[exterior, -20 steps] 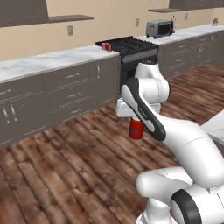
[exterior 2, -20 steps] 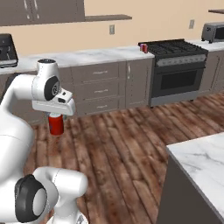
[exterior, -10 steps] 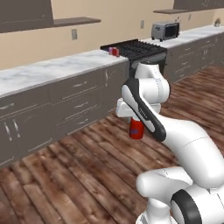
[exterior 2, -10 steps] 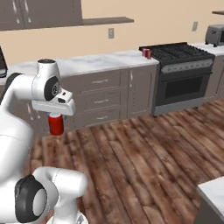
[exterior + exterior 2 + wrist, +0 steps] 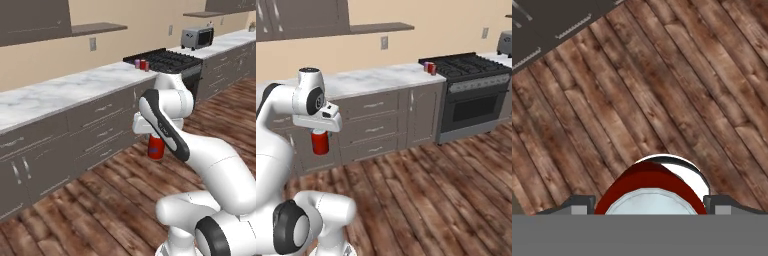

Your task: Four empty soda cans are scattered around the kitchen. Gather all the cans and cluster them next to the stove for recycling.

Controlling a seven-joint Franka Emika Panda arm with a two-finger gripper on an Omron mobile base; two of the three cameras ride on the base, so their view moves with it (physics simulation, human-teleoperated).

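My gripper (image 5: 156, 146) is shut on a red soda can (image 5: 156, 149), held upright above the wood floor in front of the cabinets. The right base view has the same can (image 5: 320, 142) hanging under the hand (image 5: 320, 134). In the hand view the can's silver top and red shoulder (image 5: 649, 182) sit between the two fingertips (image 5: 579, 204). A purple-pink can (image 5: 137, 63) and a red can (image 5: 143, 64) stand together on the marble counter just left of the black stove (image 5: 167, 59). The right base view also has these cans (image 5: 429, 67) beside the stove (image 5: 468, 64).
Grey cabinets (image 5: 95, 130) under a long marble counter (image 5: 371, 79) run along the wall. A silver toaster (image 5: 196, 36) stands right of the stove. Wall shelves (image 5: 95, 27) hang above. Open wood-plank floor (image 5: 431, 200) lies between me and the cabinets.
The whole picture has shifted: the base has driven, and the counter and stove now look closer and further right. The red can stays in the shut gripper, the arm's pose unchanged.
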